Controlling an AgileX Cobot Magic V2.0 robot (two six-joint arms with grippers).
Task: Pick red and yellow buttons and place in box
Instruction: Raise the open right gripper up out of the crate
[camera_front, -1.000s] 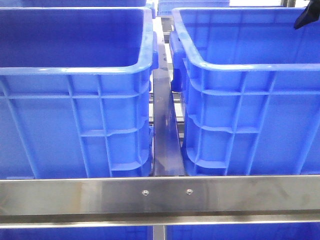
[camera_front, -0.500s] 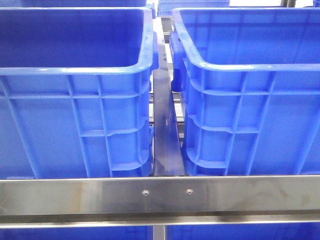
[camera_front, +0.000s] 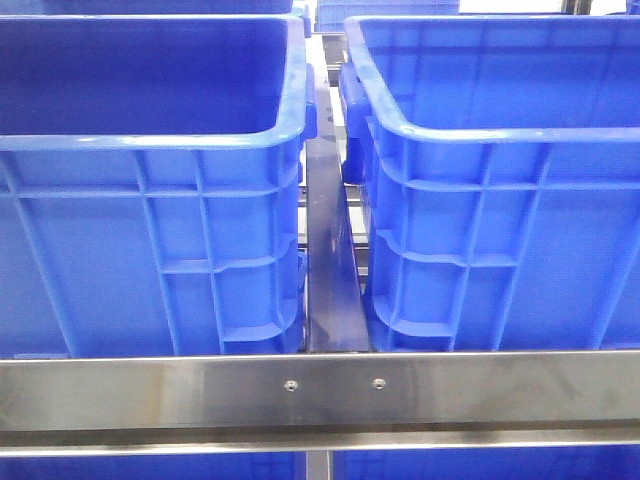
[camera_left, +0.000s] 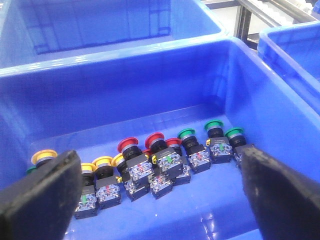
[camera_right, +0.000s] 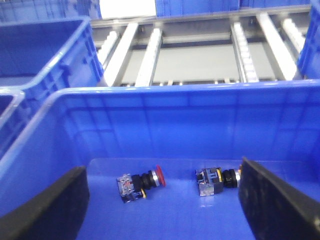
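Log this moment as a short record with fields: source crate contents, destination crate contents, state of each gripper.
source crate: a row of push buttons on its floor: yellow buttons, red buttons, green buttons
destination crate: two buttons lying on their sides, a red button and a yellow-collared button, apart from each other
left gripper: open, nothing between the fingers, above the button row
right gripper: open, holding nothing, above the two placed buttons
front view: only two blue crates side by side, no arm visible

A steel rail (camera_front: 320, 392) is seen across the foreground. Roller tracks (camera_right: 200, 50) are visible beyond, lit brightly from behind.
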